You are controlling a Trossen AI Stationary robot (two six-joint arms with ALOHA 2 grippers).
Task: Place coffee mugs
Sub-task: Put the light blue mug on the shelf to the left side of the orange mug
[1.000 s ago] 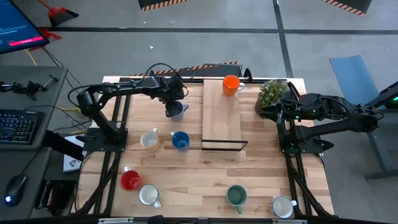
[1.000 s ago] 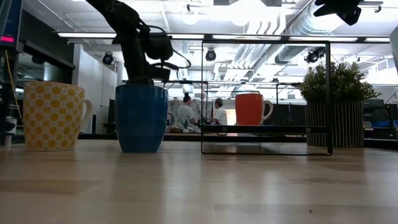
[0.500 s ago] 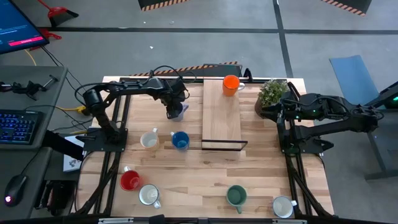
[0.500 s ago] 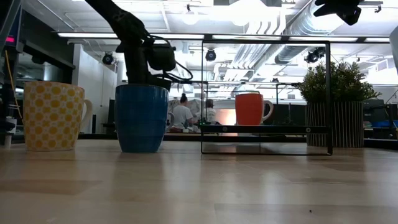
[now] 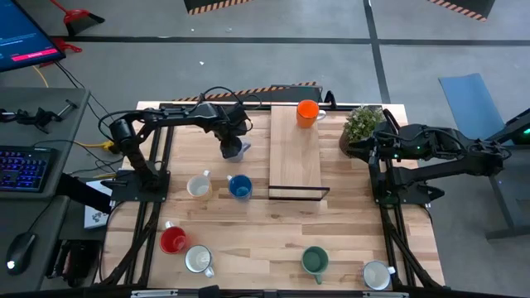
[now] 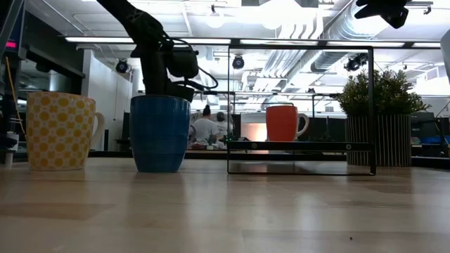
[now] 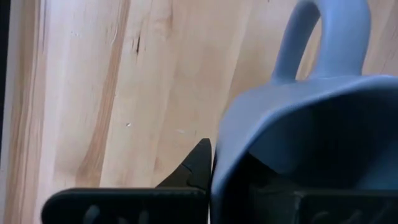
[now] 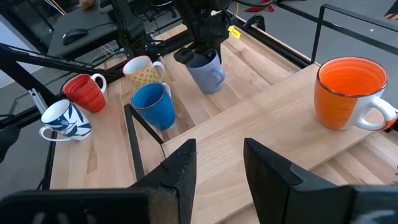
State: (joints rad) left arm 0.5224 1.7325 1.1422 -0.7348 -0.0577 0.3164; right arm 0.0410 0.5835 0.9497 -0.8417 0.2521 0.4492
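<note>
A light blue mug (image 5: 238,150) stands on the table left of a raised wooden board (image 5: 296,161), with my left gripper (image 5: 228,147) shut on its rim. The right wrist view also shows this mug (image 8: 208,73). An orange mug (image 5: 308,112) stands at the board's far end. Nearer the front are a yellow-patterned mug (image 5: 199,185), a dark blue mug (image 5: 240,187), a red mug (image 5: 173,240), a white mug (image 5: 198,259), a green mug (image 5: 314,261) and another white mug (image 5: 377,275). My right gripper (image 8: 217,165) hangs open above the table's right side, holding nothing. My left gripper holds the light blue mug by its rim wall (image 7: 233,146), about a quarter turn round from the handle (image 7: 323,37). One finger (image 7: 198,167) is outside the wall and the other is inside the cup. The fingers come from above, pointing steeply down. The mug stands upright with its base on the table.
A potted green plant (image 5: 363,124) stands at the far right, close to my right arm. The board's black wire frame (image 5: 298,192) rises at its near end. Bare tabletop lies between the board and the front row of mugs.
My left gripper has come down a little onto the light blue mug. The mug has stayed where it was on the table.
</note>
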